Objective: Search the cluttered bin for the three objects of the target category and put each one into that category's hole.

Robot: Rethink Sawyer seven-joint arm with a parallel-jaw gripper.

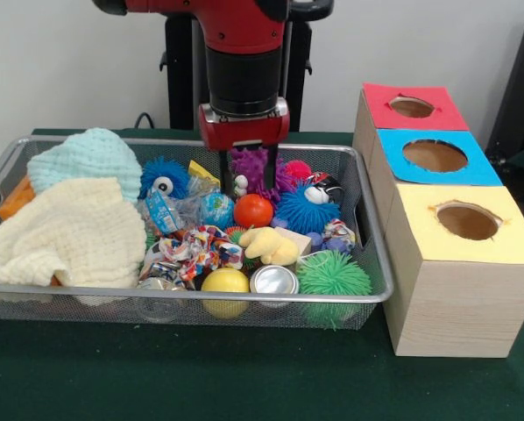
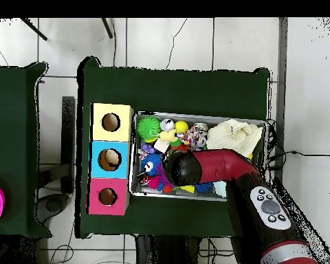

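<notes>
from the front, the bin [image 1: 358, 294] sits on the green counter [image 1: 244, 377], packed with soft and spiky toys, with two cloths [image 1: 74, 228] heaped at one end. the gripper [image 1: 246, 180] hangs low over the far middle of the bin, its dark jaws reaching down just in front of a purple spiky toy [image 1: 258, 165] and above an orange ball [image 1: 253, 210]; whether they are parted or clamped on anything i cannot tell. beside the bin stand three boxes [image 1: 455, 263] with red, blue and yellow tops, each with a round hole. from overhead, the arm [image 2: 223, 165] crosses the bin and hides its middle, and the boxes line the bin's short side. the step in hand looks like searching and picking, with nothing yet at a hole. next the jaws would need to settle squarely on one toy, lift clear of the clutter, then travel to the matching hole.
</notes>
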